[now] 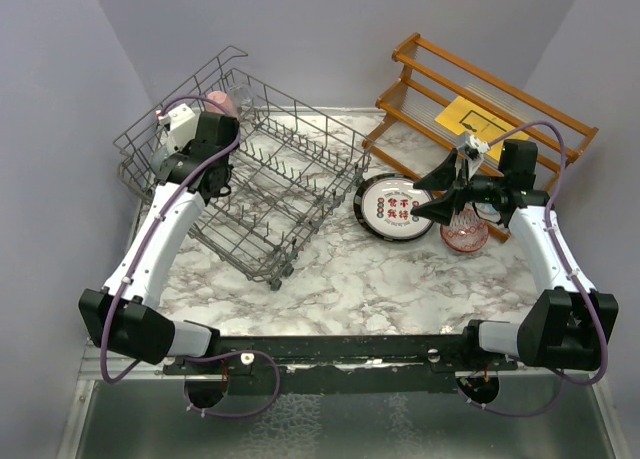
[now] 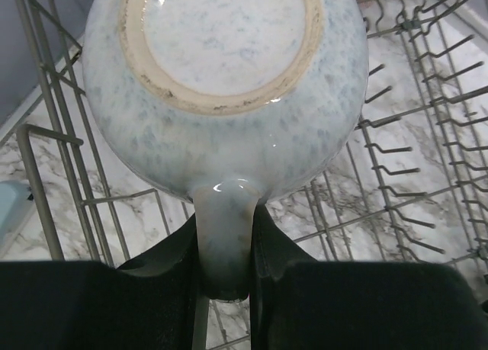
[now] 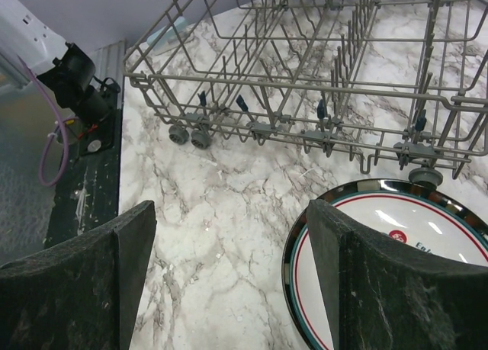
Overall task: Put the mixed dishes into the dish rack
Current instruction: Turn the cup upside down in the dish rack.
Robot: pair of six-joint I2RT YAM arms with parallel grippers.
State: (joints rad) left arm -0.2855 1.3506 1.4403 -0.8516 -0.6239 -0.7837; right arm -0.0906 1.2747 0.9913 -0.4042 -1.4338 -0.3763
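We judge the main hazard to be the mug (image 2: 225,98) pivoting in the grip. The left hand (image 2: 225,239) is closed on the handle alone, and the heavy body hangs out beyond the fingers, base toward the wrist camera. A fast descent could swing it against the tines (image 2: 396,148) or leave it canted on them. The mug is above the rack (image 1: 285,179), near its left wall, and we cannot tell whether it touches any wire. The right hand (image 3: 229,266) is wide open and holds nothing. It hovers over the tabletop (image 1: 340,279) just beside the plate (image 3: 396,243), which lies close to the rack's near wheels. A careless drop there could clip the plate rim and slide the plate.
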